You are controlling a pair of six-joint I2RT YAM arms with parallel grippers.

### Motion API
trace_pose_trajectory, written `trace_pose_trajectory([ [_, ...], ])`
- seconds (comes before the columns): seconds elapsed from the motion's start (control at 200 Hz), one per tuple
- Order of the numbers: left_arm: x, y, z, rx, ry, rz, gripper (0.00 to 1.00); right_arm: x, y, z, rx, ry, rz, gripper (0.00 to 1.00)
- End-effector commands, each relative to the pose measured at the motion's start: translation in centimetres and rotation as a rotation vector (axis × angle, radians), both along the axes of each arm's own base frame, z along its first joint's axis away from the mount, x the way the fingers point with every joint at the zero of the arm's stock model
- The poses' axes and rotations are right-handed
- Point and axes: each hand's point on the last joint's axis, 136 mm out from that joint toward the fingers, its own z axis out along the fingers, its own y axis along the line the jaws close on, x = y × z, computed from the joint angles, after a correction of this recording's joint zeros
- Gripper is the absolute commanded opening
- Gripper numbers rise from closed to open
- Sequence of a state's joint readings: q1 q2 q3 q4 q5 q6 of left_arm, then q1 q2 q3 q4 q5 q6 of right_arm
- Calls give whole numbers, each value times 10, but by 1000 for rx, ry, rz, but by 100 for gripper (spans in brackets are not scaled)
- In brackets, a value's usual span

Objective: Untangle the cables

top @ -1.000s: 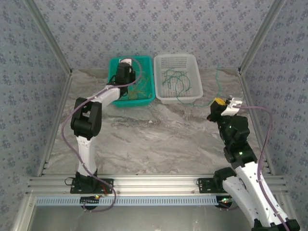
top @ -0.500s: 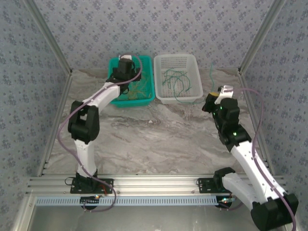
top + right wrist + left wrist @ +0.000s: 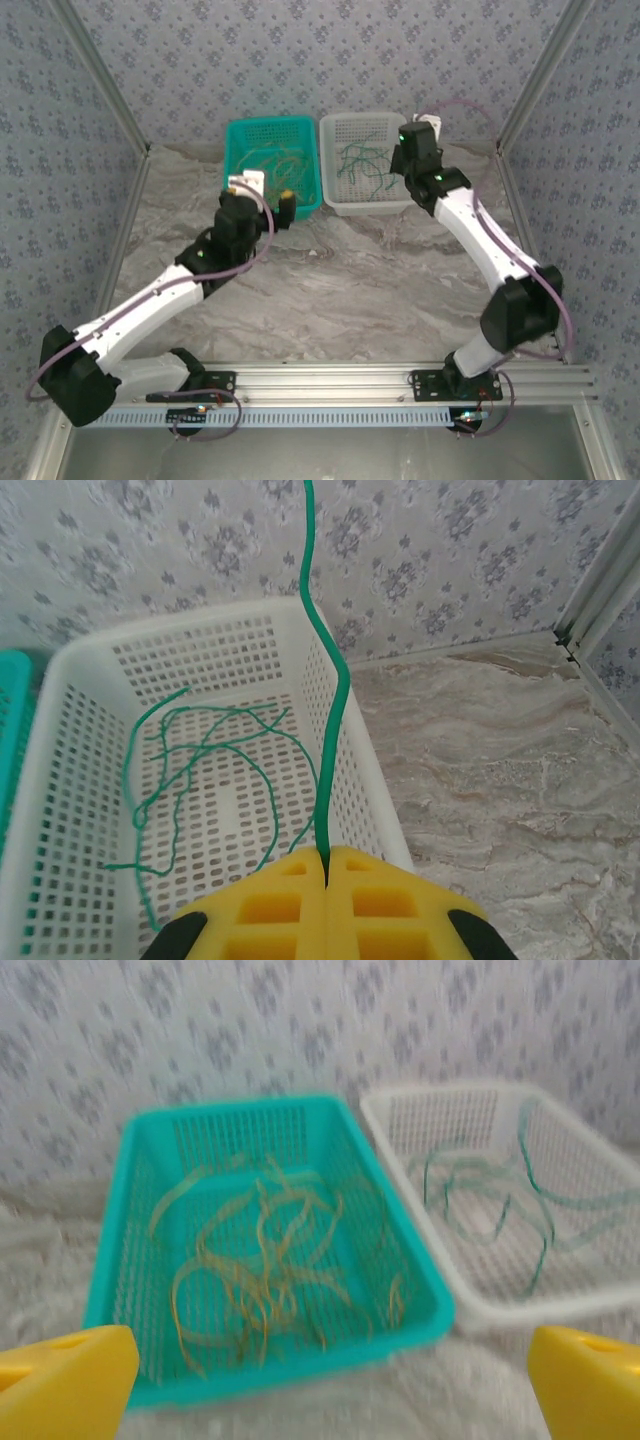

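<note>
- the left gripper [image 3: 320,1390] is now being held spread wide. a second ago it was being kept pressed together over the teal basket [image 3: 240,1110]. nothing is being carried between its fingers.
- it is being backed off to the near side of that basket, just short of the front rim.
- the yellowish-tan cables [image 3: 255,1260] are lying loose inside the teal basket, so the strand last carried is judged to be dropped there.
- the right gripper [image 3: 327,865] is being kept pressed together, pinching one green cable [image 3: 335,680] that is running up from the jaws and out of sight.
- the right arm is being swung in from the right side of the table [image 3: 500,760] to a spot above the right wall of the white basket [image 3: 180,620].
- the other green cables [image 3: 200,750] are lying in the white basket, well apart from the tan ones.
- meaning: the colours are being kept separated and little looks tangled. the held green strand is probably being delivered last, and a release over the white basket is being set up as the next move.
</note>
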State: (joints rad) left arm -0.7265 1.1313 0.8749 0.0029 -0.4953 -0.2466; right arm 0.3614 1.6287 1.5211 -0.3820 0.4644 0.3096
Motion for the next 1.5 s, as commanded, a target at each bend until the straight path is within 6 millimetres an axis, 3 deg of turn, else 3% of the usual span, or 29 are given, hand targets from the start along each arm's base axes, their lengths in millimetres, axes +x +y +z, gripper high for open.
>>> trace_pose_trajectory([
  [0.0,-16,22,-33,-26,78,88,98,24,-2,-23,-93,92,-40,0],
  [0.145,-30,40,-71,8,145,139,98,65,15,-68,-134,184,-23,0],
  [0.31,-30,48,-82,53,157,176,99,103,28,-139,-210,339,-6,0],
  [0.325,-29,48,-82,55,156,178,99,106,30,-137,-209,335,-2,0],
  [0.39,-27,47,-84,65,156,181,98,118,39,-163,-229,373,35,0],
  [0.56,-22,42,-95,87,173,174,98,132,51,-202,-210,414,105,0],
  [0.685,-20,40,-100,96,186,176,98,133,49,-209,-188,439,114,0],
  [0.735,-20,40,-99,89,184,178,98,132,48,-205,-190,434,115,1],
  [0.82,-20,39,-96,81,172,176,98,132,48,-188,-195,412,122,16],
  [0.939,-19,41,-89,77,153,184,98,131,48,-147,-210,352,130,49],
  [1.114,-17,45,-70,102,107,189,99,117,50,-81,-237,276,145,71],
  [1.224,-12,56,-53,114,77,209,99,101,50,-44,-235,241,148,78],
  [1.334,-5,84,-39,42,59,270,99,79,53,-12,-230,211,166,84],
  [1.474,-9,115,-11,-2,-98,351,99,31,59,19,-182,115,206,86],
  [1.494,-10,118,-9,-3,-123,359,99,22,60,14,-182,102,219,86],
])
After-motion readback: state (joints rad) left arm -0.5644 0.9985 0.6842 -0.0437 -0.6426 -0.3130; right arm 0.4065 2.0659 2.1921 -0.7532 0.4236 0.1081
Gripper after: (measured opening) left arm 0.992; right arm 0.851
